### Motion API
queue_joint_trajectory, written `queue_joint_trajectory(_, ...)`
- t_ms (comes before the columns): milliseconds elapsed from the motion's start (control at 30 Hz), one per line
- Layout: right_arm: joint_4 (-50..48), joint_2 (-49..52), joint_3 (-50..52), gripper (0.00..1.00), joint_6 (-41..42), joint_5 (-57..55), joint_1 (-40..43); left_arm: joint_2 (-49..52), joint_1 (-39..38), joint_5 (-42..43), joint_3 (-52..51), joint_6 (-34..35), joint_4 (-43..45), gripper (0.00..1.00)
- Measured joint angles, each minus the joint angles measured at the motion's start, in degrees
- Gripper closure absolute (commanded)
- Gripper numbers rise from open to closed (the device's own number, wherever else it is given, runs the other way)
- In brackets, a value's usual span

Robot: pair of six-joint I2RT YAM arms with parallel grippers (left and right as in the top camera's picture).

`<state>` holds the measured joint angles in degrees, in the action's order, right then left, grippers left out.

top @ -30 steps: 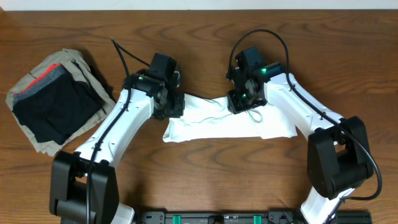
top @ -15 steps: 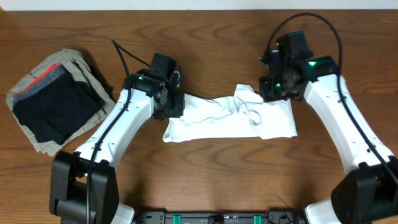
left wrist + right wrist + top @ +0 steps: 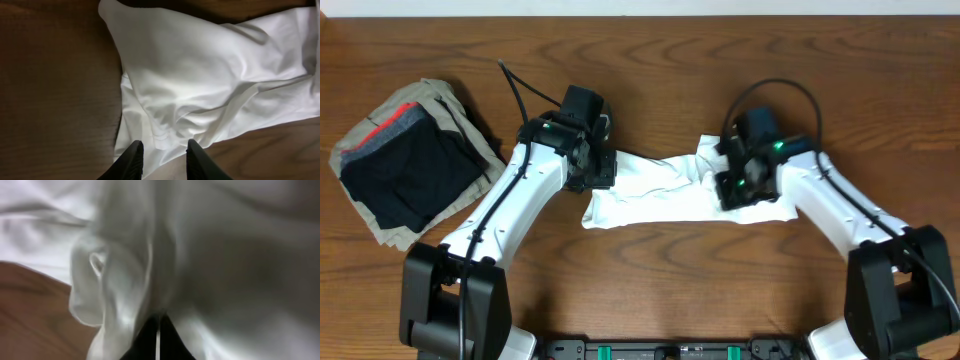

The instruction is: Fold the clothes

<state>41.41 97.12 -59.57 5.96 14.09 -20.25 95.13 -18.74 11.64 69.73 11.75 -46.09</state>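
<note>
**A:** Where is the white T-shirt found, and how is it laid?

**B:** It is laid on the worktop as a long rumpled band, well apart from the stack of folded garments. Its long axis is run roughly in line with that stack, so one end is nearer the stack and one is farther.

**A:** How are the claws placed?

**B:** The left claw is set at the end nearer the stack. Its fingers are seen slightly parted and empty, above the cloth. The right claw is lowered onto the half farther from the stack. It is pressed together, and a raised ridge of thin cloth appears to be pinched in it.

**A:** What is the coming move turned on?

**B:** Most of the cloth is spread from the right claw toward the stack. A fold along the long axis would therefore probably be carried toward the left claw, and the far end is best reached by the right arm.

**A:** Is room left for that?

**B:** Bare wood is seen all round the shirt, with a wide strip between it and the stack. Crowding of the two arms over the middle of the band is the thing to be watched.
</note>
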Motion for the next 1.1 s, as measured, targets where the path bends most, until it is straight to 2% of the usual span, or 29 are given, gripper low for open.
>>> queue_joint_trajectory(200, -4.0, 0.0, 1.1, 0.95, 0.0, 2.9, -3.2, 0.0, 0.0, 0.0, 0.0, 0.0, -0.2, 0.70)
queue_joint_trajectory(433, 4.5, -0.4, -4.7, 0.94, -0.1, 1.2, 0.5, 0.0, 0.0, 0.0, 0.0, 0.0, -1.5, 0.70)
queue_joint_trajectory(467, 5.7, -1.0, -6.5, 0.93, -0.1, 0.0, 2.1, 0.0, 0.0, 0.0, 0.0, 0.0, -1.5, 0.57)
queue_joint_trajectory(533, 6.9, -2.0, -8.4, 0.92, -0.1, -1.5, 3.8, 0.0, 0.0, 0.0, 0.0, 0.1, -1.5, 0.44)
queue_joint_trajectory(633, 7.4, -5.4, -11.0, 0.93, -0.1, -5.1, 7.8, 0.0, 0.0, 0.0, 0.0, 0.2, -1.5, 0.32)
queue_joint_trajectory(833, 9.3, -6.8, -11.3, 0.94, -0.1, -8.3, 12.6, 0.0, 0.6, 0.0, -0.2, 0.2, 0.6, 0.24)
queue_joint_trajectory(1100, 6.3, 0.5, -5.9, 0.96, -0.2, -9.0, 12.8, 5.4, 3.9, 0.3, -0.8, 0.2, 4.2, 0.23)
